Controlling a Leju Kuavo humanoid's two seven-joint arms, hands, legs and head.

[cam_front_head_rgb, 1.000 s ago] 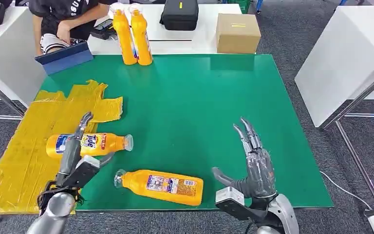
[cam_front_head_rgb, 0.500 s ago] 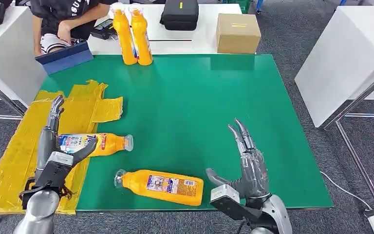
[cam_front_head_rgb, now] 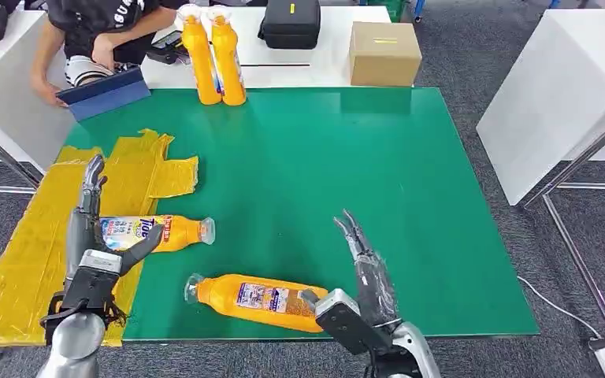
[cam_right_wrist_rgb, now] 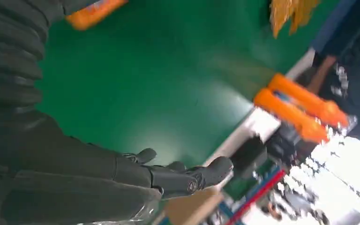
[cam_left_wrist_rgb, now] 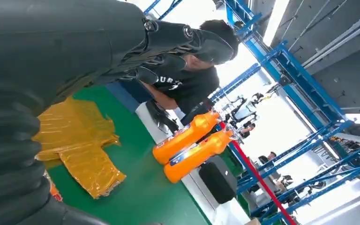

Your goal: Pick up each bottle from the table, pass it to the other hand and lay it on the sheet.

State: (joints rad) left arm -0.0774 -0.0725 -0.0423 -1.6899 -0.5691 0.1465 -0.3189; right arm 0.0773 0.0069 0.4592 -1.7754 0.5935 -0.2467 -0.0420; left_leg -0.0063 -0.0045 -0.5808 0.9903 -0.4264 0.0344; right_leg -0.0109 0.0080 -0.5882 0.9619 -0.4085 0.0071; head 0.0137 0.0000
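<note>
Orange plastic bottle (cam_front_head_rgb: 258,300) lies on the green table (cam_front_head_rgb: 323,173) just beside the empty right hand (cam_front_head_rgb: 362,295), fingers spread. Left hand (cam_front_head_rgb: 90,244), fingers splayed, hovers at another orange bottle (cam_front_head_rgb: 157,231) lying partly on the yellow sheet (cam_front_head_rgb: 39,236).

On the green table (cam_front_head_rgb: 410,181), one orange bottle (cam_front_head_rgb: 258,301) lies flat before me; another bottle (cam_front_head_rgb: 157,232) lies half on my yellow sheet (cam_front_head_rgb: 39,236).

Left robot hand (cam_front_head_rgb: 87,236) raised with fingers spread apart; right robot hand (cam_front_head_rgb: 362,287) likewise spread, holding nothing.
</note>
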